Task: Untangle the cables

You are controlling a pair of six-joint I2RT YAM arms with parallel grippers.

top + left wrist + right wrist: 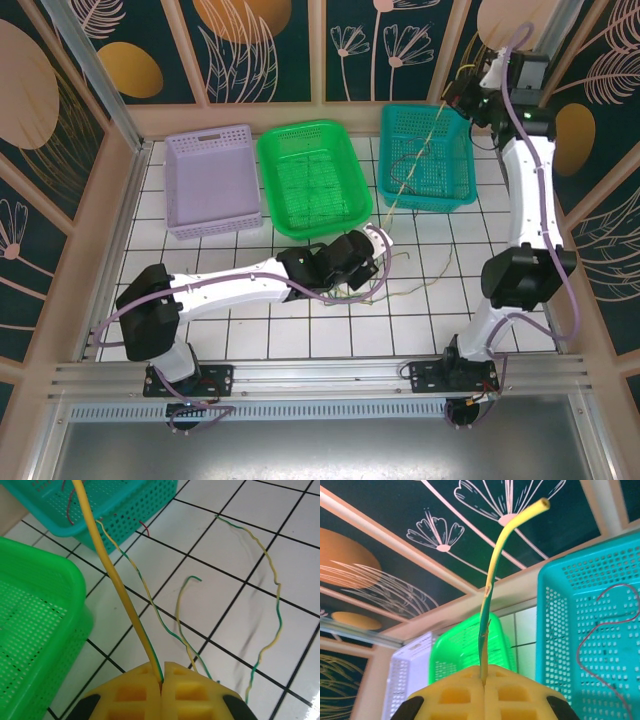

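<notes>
One yellow-green cable (116, 587) taut, diagonal: left gripper (162, 674) pinches near end, right gripper (484, 679) pinches far end.

Lab robot cell: aluminium frame (300, 372), printed wall panels (262, 50).

Glossy white tiles (300, 565), perforated plastic teal basket (150, 500), smooth cables (120, 590)

Left arm (240, 280): stretched low toward the right.
Left gripper (162, 680): clamped on yellow-green cable (120, 590).
Right arm (525, 180): raised, reaching far.
Right gripper (484, 682): clamped on yellow-green cable (492, 580).
</notes>
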